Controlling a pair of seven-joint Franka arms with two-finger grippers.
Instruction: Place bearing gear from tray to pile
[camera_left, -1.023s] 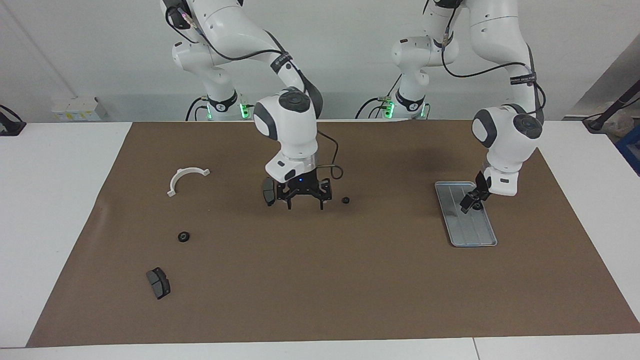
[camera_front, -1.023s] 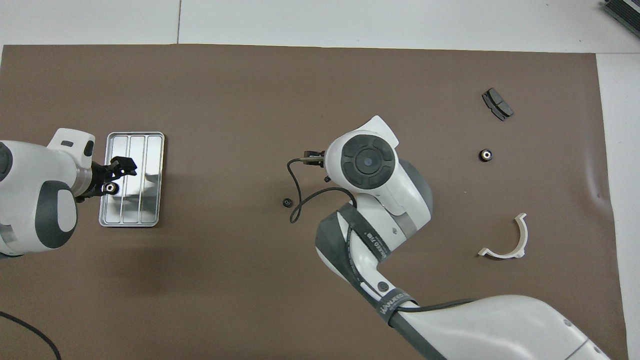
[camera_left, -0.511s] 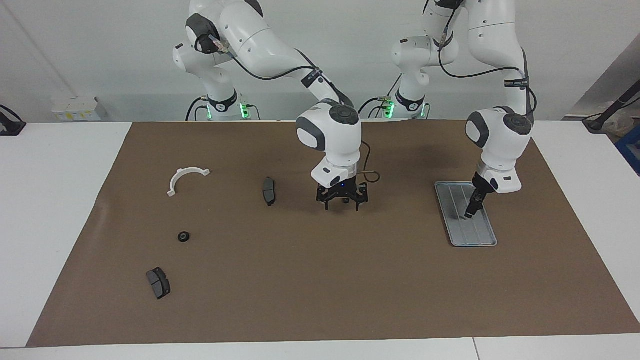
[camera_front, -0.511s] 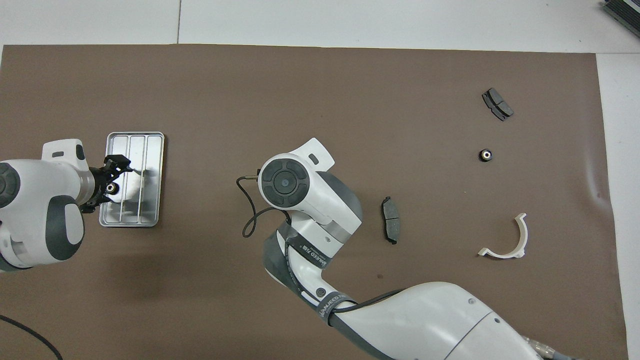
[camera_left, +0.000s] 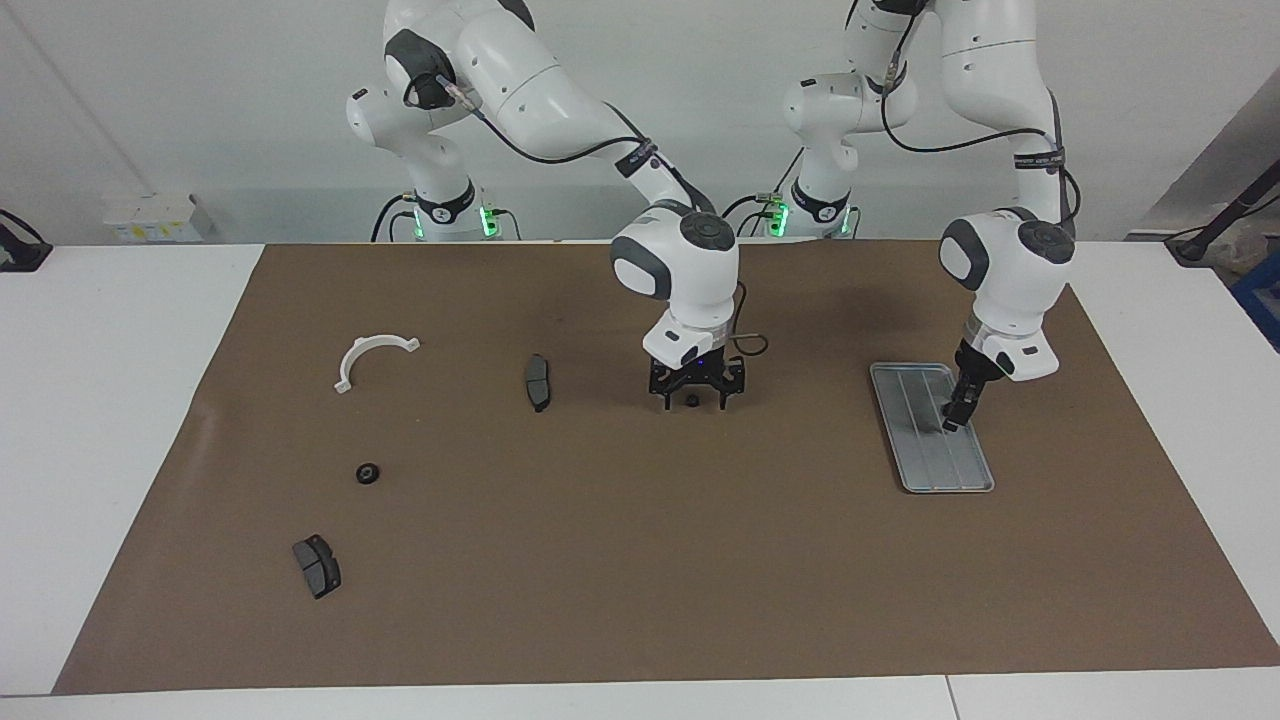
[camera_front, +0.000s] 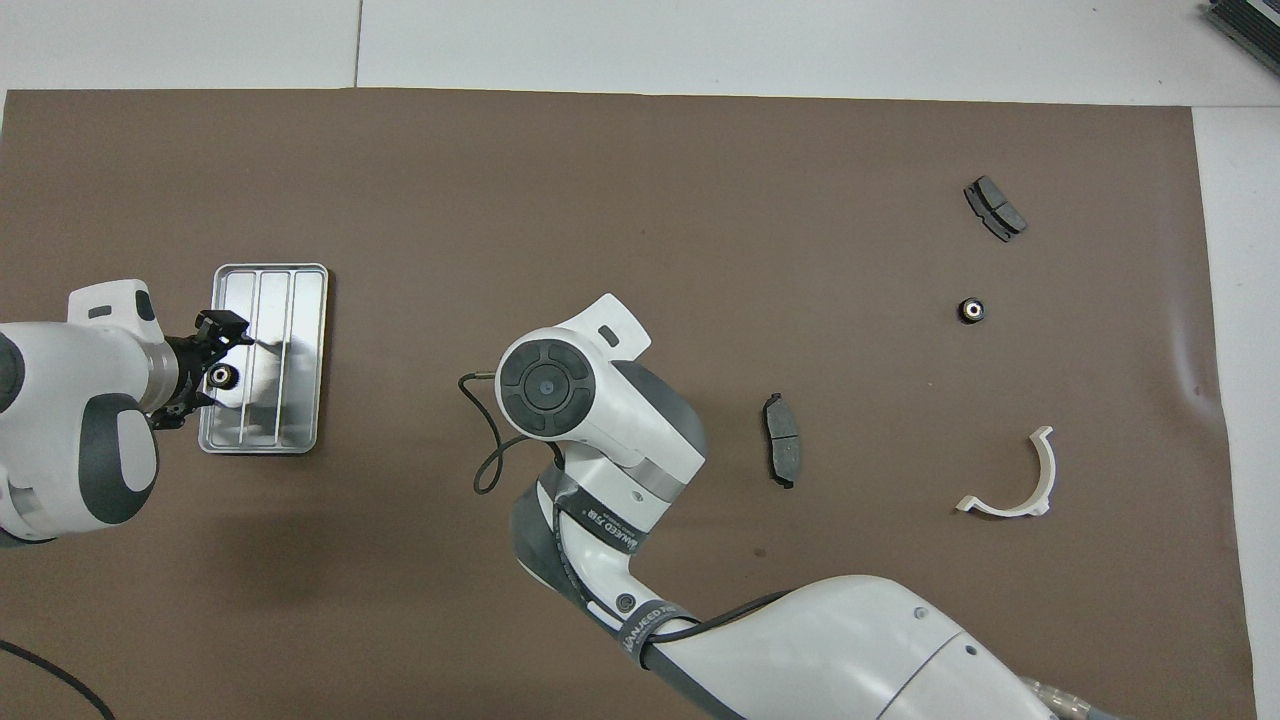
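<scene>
Left tool (camera_left: 953, 418), fingers apart, over the ribbed silver-grey metal tray (camera_left: 931, 428) with the small black bearing gear (camera_front: 220, 376). Right tool (camera_left: 690, 398), fingers apart, straddles a second black gear (camera_left: 690, 400) mid-bench.

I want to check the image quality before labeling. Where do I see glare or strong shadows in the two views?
Overhead view: the tray shows bright reflections along its ribs, and a soft dark shadow lies on the brown mat nearer to the robots than the tray. Facing view: the tray looks evenly grey, with only faint shadows on the mat.
</scene>
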